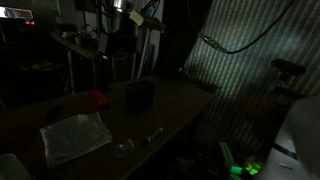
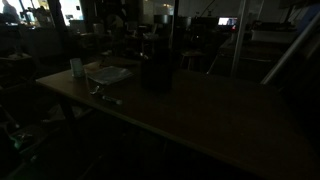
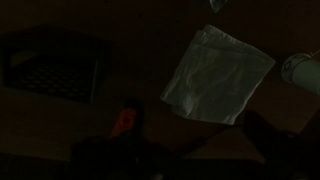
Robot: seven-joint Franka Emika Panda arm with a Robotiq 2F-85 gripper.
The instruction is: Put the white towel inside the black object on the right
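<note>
We see nothing done yet: white towel (image 1: 75, 137) flat on table (image 1: 175, 108), apart from black object (image 1: 138, 95); gripper (image 3: 190, 155) spread wide, empty.

1. An exterior view is looking down from a raised spot off one table (image 1: 170, 108) corner, at middle range, taking in the white towel (image 1: 75, 137) and the black object (image 1: 138, 95).
2. An exterior view is looking low across the table (image 2: 200, 115) from farther back, facing the same white towel (image 2: 108, 73) and black object (image 2: 157, 72).
3. The wrist view is pointing steeply down at close range, sharing the white towel (image 3: 218, 75) and black object (image 3: 50, 65).
</note>
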